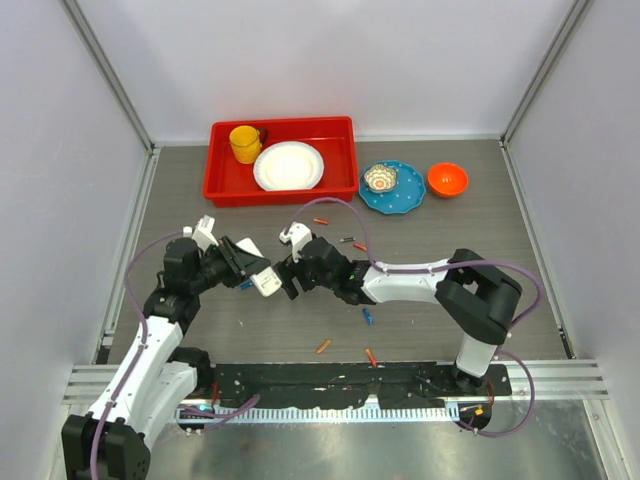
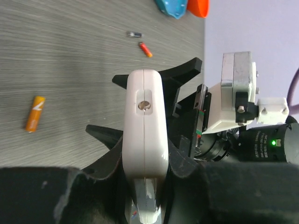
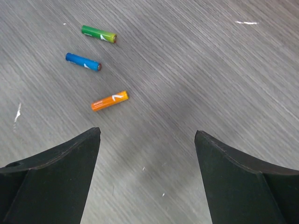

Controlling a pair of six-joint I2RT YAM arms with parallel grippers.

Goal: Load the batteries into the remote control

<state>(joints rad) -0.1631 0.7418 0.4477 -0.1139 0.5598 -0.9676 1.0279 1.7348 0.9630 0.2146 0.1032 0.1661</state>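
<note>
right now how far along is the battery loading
Done: the small flat white remote control is clamped in the shut left jaws. In hand: the right jaws stand open and empty above the grey table. Left: the loading itself; a slim orange battery, a blue battery and a green battery lie loose there, none gripped, and whether any sits in the remote cannot be seen.

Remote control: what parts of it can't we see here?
Left wrist view: remote control is edge-on, so its wide faces are turned away; its lower end runs off the bottom of the frame.
Top view: it is too small to show any buttons or openings.
Right wrist view: it lies outside the frame.
</note>
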